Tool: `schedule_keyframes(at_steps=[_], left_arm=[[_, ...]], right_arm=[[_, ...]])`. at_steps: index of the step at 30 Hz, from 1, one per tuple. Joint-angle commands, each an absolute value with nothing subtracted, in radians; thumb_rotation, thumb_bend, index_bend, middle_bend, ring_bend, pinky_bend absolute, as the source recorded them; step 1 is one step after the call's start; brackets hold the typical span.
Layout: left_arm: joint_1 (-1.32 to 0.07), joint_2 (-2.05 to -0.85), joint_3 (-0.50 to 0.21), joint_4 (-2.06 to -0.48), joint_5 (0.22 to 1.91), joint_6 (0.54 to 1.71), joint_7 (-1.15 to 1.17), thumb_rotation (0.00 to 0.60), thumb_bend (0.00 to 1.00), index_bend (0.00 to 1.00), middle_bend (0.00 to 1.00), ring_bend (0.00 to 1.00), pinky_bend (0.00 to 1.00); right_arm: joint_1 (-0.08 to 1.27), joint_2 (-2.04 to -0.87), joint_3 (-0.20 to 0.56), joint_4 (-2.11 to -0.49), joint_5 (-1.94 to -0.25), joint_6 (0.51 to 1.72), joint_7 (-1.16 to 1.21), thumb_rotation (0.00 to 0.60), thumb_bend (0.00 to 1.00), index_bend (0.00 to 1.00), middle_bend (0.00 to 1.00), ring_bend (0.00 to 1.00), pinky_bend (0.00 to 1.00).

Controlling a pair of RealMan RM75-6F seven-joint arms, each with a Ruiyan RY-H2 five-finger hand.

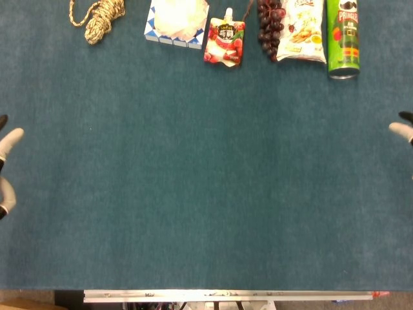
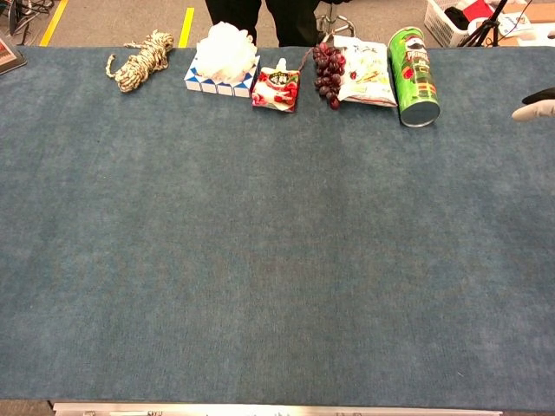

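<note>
Only fingertips of the left hand (image 1: 6,165) show at the left edge of the head view, 2 pale tips apart from each other, over bare blue table cloth (image 1: 206,181); whether it is spread or curled I cannot tell. The right hand (image 1: 403,128) pokes in at the right edge, again just a tip, so its state is unclear too. Nearest to it is the green Pringles can (image 1: 342,39), lying in the far row beside a snack bag (image 1: 301,29), well apart from the hand.
</note>
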State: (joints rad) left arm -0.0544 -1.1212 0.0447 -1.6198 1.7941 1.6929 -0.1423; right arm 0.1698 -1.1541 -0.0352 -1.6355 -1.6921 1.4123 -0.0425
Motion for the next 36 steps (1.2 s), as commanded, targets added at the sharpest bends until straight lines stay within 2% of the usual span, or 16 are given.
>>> schedule_keyframes(at_steps=[1, 8, 15, 18, 23, 32, 36], left_arm=[[-0.080, -1.066, 0.096, -1.666, 1.836, 1.656, -0.313, 0.600, 0.89, 0.10, 0.02, 0.89, 1.00], [-0.134, -0.985, 0.186, -1.704, 1.926, 1.617, -0.624, 0.600, 0.91, 0.12, 0.02, 0.90, 1.00], [-0.205, -0.935, 0.274, -1.711, 2.022, 1.566, -0.873, 0.600, 0.92, 0.14, 0.04, 0.90, 1.00], [-0.241, -0.922, 0.312, -1.701, 2.074, 1.561, -0.985, 0.600, 0.92, 0.15, 0.05, 0.90, 1.00], [-0.280, -0.911, 0.350, -1.683, 2.118, 1.564, -1.092, 0.600, 0.93, 0.16, 0.06, 0.90, 1.00], [-0.326, -0.905, 0.405, -1.671, 2.190, 1.589, -1.180, 0.600, 0.93, 0.19, 0.06, 0.90, 1.00], [-0.354, -0.905, 0.433, -1.656, 2.224, 1.599, -1.238, 0.600, 0.93, 0.20, 0.07, 0.90, 1.00]], right_arm=[[0.203, -1.097, -0.084, -1.693, -1.714, 1.338, 0.097, 0.600, 1.00, 0.24, 0.17, 0.91, 1.00], [0.314, -0.986, -0.208, -1.753, -1.841, 1.181, 0.480, 0.600, 1.00, 0.24, 0.17, 0.91, 1.00], [0.458, -0.931, -0.343, -1.738, -2.034, 1.133, 0.916, 0.600, 1.00, 0.24, 0.17, 0.91, 1.00], [0.529, -0.933, -0.413, -1.697, -2.140, 1.169, 1.131, 0.600, 1.00, 0.24, 0.17, 0.91, 1.00], [0.606, -0.956, -0.489, -1.621, -2.258, 1.257, 1.338, 0.600, 1.00, 0.24, 0.18, 0.91, 1.00], [0.679, -0.984, -0.565, -1.554, -2.358, 1.415, 1.482, 0.600, 1.00, 0.24, 0.20, 0.91, 1.00], [0.702, -1.002, -0.587, -1.533, -2.373, 1.444, 1.506, 0.600, 1.00, 0.24, 0.20, 0.91, 1.00]])
